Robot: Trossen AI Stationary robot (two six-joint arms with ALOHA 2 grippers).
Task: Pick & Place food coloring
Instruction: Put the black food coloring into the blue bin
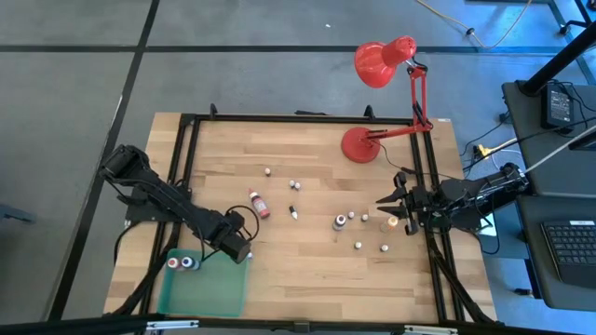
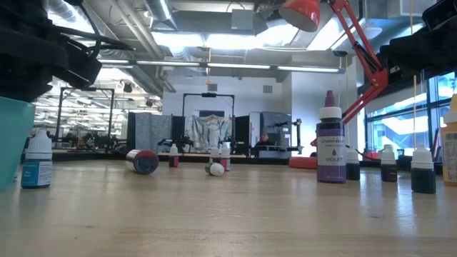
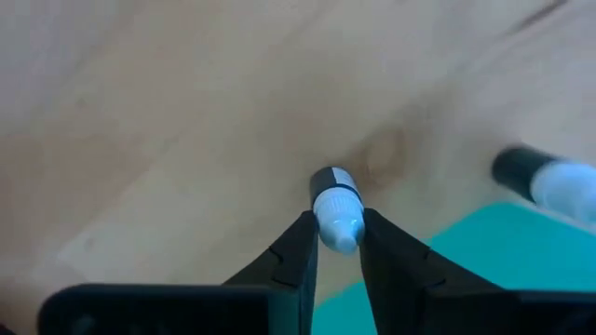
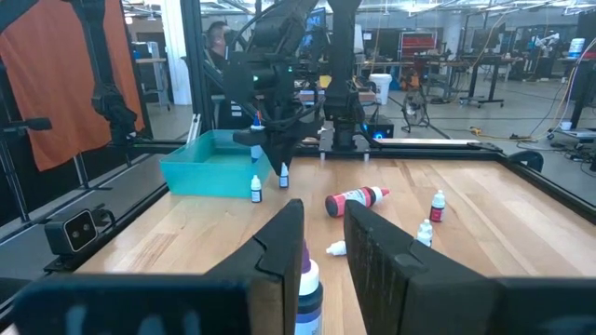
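Wooden table (image 1: 307,186) with a red lamp (image 1: 382,70) at the far right. Green tray (image 1: 209,288) at the near left corner, two bottles (image 1: 183,264) at its far left edge. Left gripper (image 3: 332,244) just beside the tray's far right corner, closed on a small dark bottle (image 3: 334,207) with a white tip. Right gripper (image 4: 321,244) near the right edge, fingers close together, holding nothing. More small bottles scattered mid-table: a red one (image 1: 259,204) lying flat, a violet one (image 2: 330,146) upright.

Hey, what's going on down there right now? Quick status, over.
Left gripper shut on a small white-tipped bottle beside the green tray. Right gripper slightly open, idle. Nothing blocking.
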